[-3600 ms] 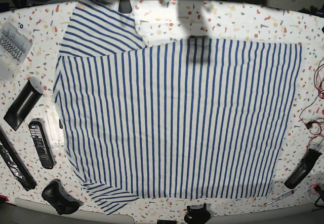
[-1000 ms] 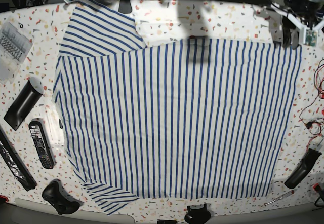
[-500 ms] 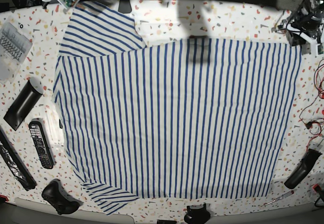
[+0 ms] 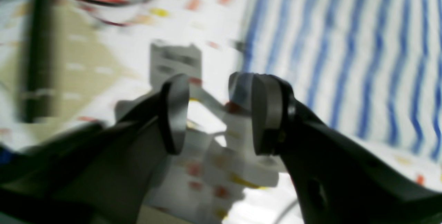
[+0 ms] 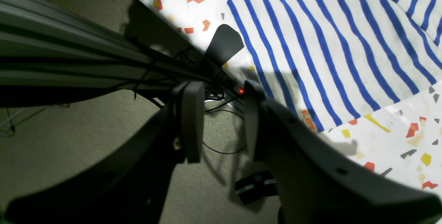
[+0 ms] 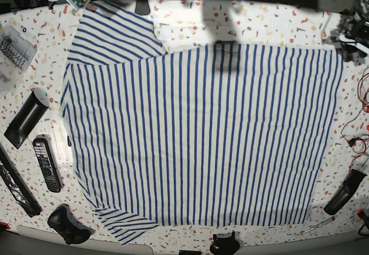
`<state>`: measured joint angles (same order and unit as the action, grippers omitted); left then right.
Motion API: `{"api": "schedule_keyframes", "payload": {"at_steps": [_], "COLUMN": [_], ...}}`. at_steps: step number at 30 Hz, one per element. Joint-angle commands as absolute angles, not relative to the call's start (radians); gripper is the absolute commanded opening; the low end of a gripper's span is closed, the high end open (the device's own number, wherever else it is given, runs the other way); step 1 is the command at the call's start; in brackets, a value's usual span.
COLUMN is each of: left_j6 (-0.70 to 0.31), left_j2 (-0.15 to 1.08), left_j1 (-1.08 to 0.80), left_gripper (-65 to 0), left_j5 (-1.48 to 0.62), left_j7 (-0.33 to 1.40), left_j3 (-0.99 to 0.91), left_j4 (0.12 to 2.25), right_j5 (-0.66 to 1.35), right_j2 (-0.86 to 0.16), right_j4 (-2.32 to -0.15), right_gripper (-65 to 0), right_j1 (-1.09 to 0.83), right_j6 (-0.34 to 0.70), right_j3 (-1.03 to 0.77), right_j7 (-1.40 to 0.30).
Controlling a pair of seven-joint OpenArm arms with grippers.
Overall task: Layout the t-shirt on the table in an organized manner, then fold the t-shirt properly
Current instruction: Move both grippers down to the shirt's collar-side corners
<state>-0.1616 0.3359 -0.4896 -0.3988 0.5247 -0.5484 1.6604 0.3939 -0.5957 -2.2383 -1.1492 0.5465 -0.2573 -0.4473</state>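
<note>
Two dark grippers flank the white, blue-striped cloth t-shirt point(image 6: 202, 134), which we see spread flat on the speckled terrazzo table point(image 6: 190, 21). Our left gripper point(image 4: 210, 113), beside its hem, gapes empty; our right gripper point(image 5: 219, 120), off its sleeve corner, is parted, holding nothing.

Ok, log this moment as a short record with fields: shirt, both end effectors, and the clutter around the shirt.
t-shirt: spread flat on the table, stripes up, one sleeve at the far corner
left end effector: open, empty, over the table beside the shirt's edge
right end effector: open, empty, past the table edge near the sleeve
remote control: beside the shirt, apart from it
game controller: near corner of the table
red wires: off the shirt's other side
</note>
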Motion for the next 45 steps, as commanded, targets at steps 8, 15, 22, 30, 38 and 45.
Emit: {"api": "schedule_keyframes", "payload": {"at_steps": [8, 15, 22, 30, 38, 45], "left_j6": [-0.587, -0.611, -0.648, -0.466, -0.463, -0.464], "left_j2": [0.379, 0.528, 0.696, 0.822, 0.833, 0.832], "left_j1": [-0.503, -0.505, -0.552, -0.598, -0.598, -0.598], "left_gripper": [-38.3, -38.3, -38.4, -38.4, -39.0, -39.0], "left_j5": [-0.236, -0.157, 0.031, 0.279, 0.352, 0.351], "left_j7": [0.527, 0.520, 0.379, 0.290, 0.263, 0.237], "left_j3": [-0.585, -0.527, -0.395, -0.197, -0.093, -0.075], "left_j4": [1.676, 1.677, 1.677, 1.682, 1.770, 1.760], "right_j5": [0.404, 0.404, 0.404, 0.401, 0.400, 0.401], "right_j2": [-0.603, -0.604, -0.603, -0.587, -0.545, -0.543], "right_j4": [-2.254, -2.254, -2.254, -2.254, -2.254, -2.254], "right_gripper": [-46.1, -46.1, -46.1, -46.1, -46.1, -46.1], "right_j1": [-1.139, -1.114, -1.111, -1.108, -1.078, -1.075], "right_j6": [0.554, 0.554, 0.554, 0.554, 0.554, 0.554], "right_j3": [-0.262, -0.262, -0.262, -0.262, -0.262, -0.262], "right_j7": [-0.439, -0.458, -0.458, -0.458, -0.476, -0.487]}}
